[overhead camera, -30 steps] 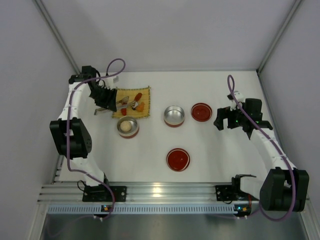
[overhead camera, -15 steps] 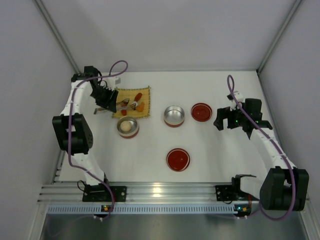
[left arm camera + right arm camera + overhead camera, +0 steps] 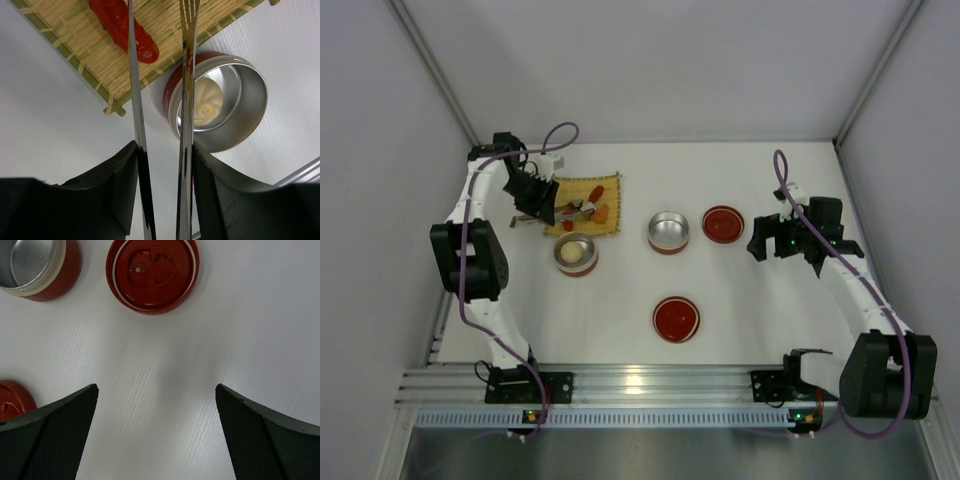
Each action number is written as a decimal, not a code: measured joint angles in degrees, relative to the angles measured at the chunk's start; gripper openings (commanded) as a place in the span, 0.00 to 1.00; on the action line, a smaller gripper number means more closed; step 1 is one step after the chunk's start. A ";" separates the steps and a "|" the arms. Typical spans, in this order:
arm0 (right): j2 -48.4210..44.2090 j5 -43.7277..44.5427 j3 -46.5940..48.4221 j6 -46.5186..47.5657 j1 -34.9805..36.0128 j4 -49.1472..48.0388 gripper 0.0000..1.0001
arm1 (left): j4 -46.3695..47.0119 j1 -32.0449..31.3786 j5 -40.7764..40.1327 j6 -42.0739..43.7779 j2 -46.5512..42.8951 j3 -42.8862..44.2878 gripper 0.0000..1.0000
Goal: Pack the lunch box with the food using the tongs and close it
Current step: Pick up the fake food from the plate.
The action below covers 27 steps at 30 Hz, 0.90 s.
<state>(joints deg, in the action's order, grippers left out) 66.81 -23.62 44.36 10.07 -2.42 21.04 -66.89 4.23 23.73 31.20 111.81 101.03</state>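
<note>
My left gripper [image 3: 538,198] [image 3: 164,150] is shut on the tongs [image 3: 186,90], one silvery arm against each finger. The tongs [image 3: 563,208] reach out over the yellow mat [image 3: 607,183]. Small red and orange pieces of food [image 3: 592,210] lie on the mat. In the left wrist view a red piece [image 3: 122,25] lies on the mat [image 3: 85,55] beneath the left tong arm. One lunch box bowl [image 3: 576,254] [image 3: 247,115] near the mat holds a whitish ball [image 3: 207,97]. My right gripper [image 3: 766,243] [image 3: 156,390] hangs open above bare table.
An empty steel bowl [image 3: 668,232] [image 3: 35,262] stands mid-table. A red lid [image 3: 723,224] [image 3: 152,272] lies upside down to its right. A second red lid [image 3: 676,319] [image 3: 12,399] lies nearer the arms' bases. White walls close in the table's left, right and back.
My left arm has come down a little, keeping the tongs over the mat. The right arm has not moved.
</note>
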 measured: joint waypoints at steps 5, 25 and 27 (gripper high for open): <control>0.07 0.02 0.00 0.02 0.00 0.00 0.99 | 0.00 -0.44 0.37 -0.92 1.22 2.10 0.40; 0.07 0.15 0.00 0.04 0.00 0.00 0.99 | -2.29 1.92 3.48 -1.57 -5.01 4.26 0.10; 0.07 0.15 0.00 0.04 0.00 0.02 0.99 | -3.93 2.69 4.07 0.20 -7.17 4.42 0.10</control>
<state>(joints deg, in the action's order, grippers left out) 66.87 -23.46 44.36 10.11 -2.42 21.06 -70.83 6.92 27.79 31.40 104.64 105.45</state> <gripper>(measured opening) 0.993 0.394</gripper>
